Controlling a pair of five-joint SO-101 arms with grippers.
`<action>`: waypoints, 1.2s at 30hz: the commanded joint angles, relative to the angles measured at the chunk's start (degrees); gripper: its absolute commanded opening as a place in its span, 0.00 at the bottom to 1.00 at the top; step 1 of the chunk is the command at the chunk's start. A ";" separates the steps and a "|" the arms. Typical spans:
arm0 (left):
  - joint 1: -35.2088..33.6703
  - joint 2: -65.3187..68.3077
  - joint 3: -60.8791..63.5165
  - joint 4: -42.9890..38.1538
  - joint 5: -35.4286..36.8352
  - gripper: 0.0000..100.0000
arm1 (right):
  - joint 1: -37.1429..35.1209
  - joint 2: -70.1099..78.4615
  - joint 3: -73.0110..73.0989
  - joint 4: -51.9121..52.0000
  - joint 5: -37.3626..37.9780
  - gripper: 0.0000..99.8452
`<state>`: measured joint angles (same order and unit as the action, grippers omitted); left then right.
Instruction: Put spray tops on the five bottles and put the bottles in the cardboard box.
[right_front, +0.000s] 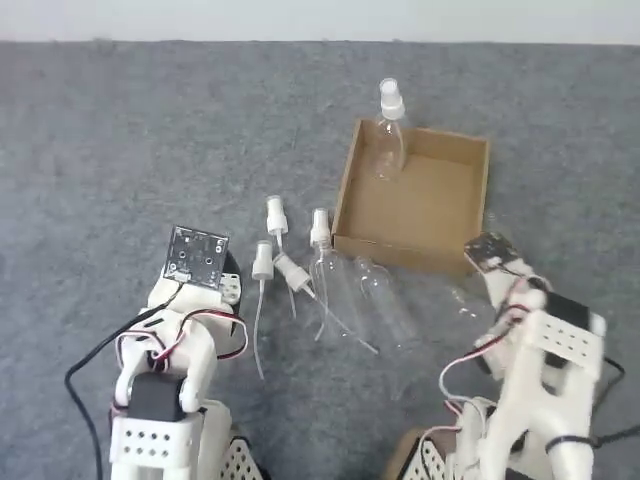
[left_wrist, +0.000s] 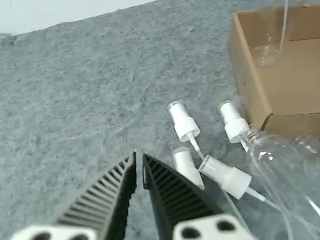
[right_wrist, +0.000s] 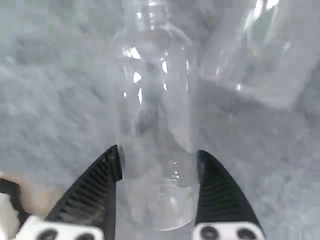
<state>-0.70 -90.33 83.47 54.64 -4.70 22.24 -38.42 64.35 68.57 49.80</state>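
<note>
Straddling bottle (right_wrist: 155, 90) near box (right_front: 410, 250) edge, right tool (right_wrist: 157, 151) apart; left tool (left_wrist: 139, 156) together (over carpet (left_wrist: 75, 100)).

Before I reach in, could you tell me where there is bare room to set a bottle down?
Bare: the grey mat left of the loose spray tops, and most of the cardboard box floor beside the capped bottle. Crowded: in front of the box, where bottles lie.
</note>
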 joint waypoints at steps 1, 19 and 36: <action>0.18 -0.62 -1.45 -0.09 -0.70 0.02 | 12.18 -1.63 -3.60 0.22 6.42 0.05; 0.26 57.93 -36.09 0.97 -3.34 0.09 | 18.33 2.33 -12.75 -9.89 -4.92 0.05; 0.35 93.45 -54.02 0.70 -1.41 0.15 | 17.80 37.41 -36.92 -9.98 -8.79 0.05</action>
<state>-0.79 1.80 32.57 55.43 -6.73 40.88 -2.55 32.44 59.43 41.89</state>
